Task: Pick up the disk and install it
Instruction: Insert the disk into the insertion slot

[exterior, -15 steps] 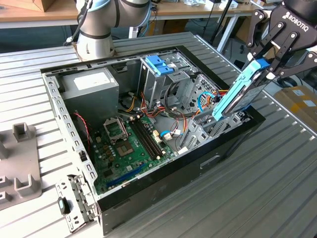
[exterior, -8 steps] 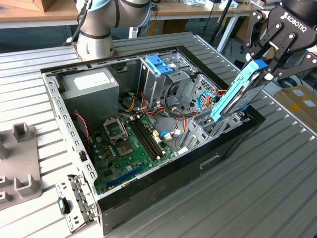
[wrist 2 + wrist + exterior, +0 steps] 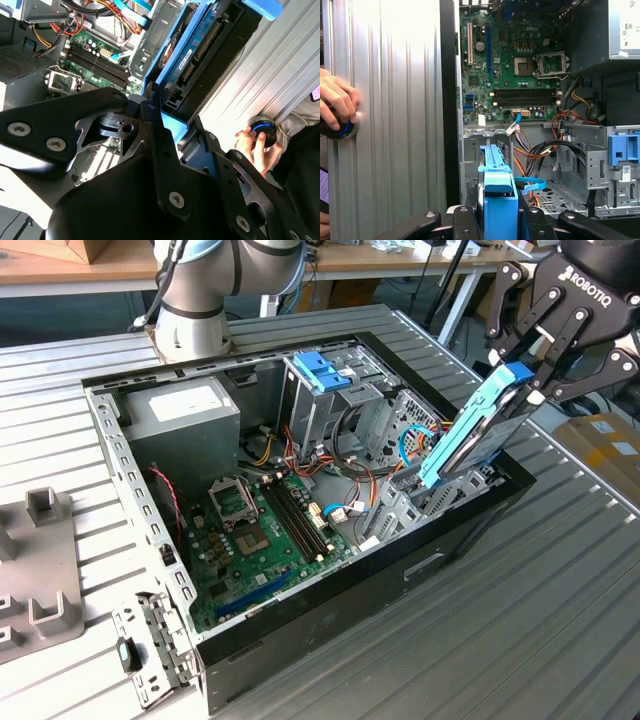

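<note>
End effector (image 3: 522,378): narrow, clamped on blue-framed upper end of disk (image 3: 468,438). Disk tilted, lower end inside open computer case (image 3: 330,605), at case edge on exterior view's right, just above grey drive bay (image 3: 420,502). Step in hand, by judgement: seating disk in bay. Doing it well: frame edges square to bay rails, tilt taken out slowly, no forcing if it binds. Loose cables (image 3: 355,485) near bay, snag risk. Person's hand (image 3: 337,102) on round knob (image 3: 345,131) on table (image 3: 540,620).
</note>
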{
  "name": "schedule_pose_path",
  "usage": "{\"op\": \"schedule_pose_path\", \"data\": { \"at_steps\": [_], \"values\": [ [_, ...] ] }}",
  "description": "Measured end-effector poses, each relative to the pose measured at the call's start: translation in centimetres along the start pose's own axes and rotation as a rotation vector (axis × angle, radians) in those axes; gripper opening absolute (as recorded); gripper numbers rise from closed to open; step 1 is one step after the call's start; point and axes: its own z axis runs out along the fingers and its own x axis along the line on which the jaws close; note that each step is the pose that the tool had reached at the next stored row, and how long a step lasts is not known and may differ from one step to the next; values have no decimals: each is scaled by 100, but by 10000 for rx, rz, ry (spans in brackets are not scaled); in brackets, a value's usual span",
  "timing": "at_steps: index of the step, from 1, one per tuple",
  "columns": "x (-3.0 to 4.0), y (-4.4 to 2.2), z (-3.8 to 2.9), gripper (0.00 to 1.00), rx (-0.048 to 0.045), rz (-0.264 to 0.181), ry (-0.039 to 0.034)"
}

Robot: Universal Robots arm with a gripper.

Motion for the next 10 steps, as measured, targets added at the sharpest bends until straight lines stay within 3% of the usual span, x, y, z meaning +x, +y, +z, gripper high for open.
{"op": "schedule_pose_path", "data": {
  "at_steps": [10],
  "values": [
    [-67, 22, 14, 37, 0, 0, 0]
  ]
}}
